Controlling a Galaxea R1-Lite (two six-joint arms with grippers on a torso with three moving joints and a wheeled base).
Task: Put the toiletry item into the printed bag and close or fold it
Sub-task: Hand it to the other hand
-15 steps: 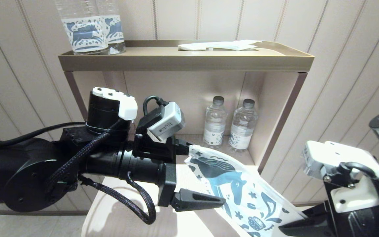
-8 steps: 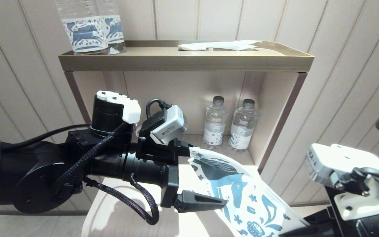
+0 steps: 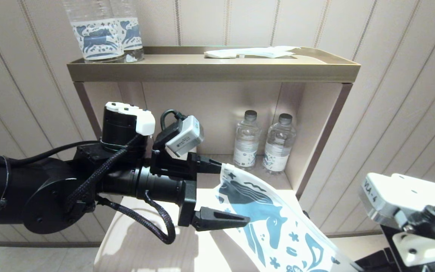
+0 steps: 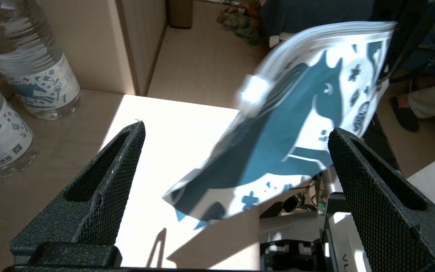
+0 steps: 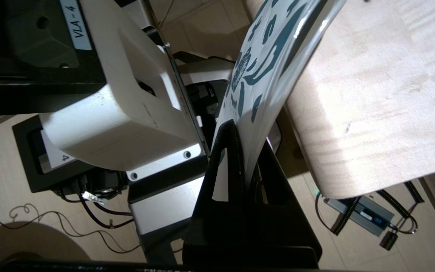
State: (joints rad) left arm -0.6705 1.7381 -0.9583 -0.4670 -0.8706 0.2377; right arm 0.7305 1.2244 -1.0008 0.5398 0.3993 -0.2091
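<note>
The printed bag [image 3: 263,223], white with a dark blue horse, hangs slanted above the pale table [image 3: 127,241]. Its lower end runs off the bottom of the head view towards my right arm. In the right wrist view my right gripper [image 5: 246,139] is shut on the bag's [image 5: 263,64] edge. My left gripper [image 3: 234,193] is open at the bag's upper end, one finger by the top corner and the other under its edge. The left wrist view shows both fingers wide apart around the bag [image 4: 296,124], not touching it. No toothbrush is in view.
A brown shelf unit [image 3: 213,71] stands behind the table. On top are two clear bottles with horse labels [image 3: 96,37] and a flat white packet [image 3: 251,52]. Two small water bottles [image 3: 264,141] stand in the lower niche, just beyond my left gripper.
My right arm has moved slightly to the right, pulling the bag's lower end with it. The left gripper has drawn back slightly to the left and stays open.
</note>
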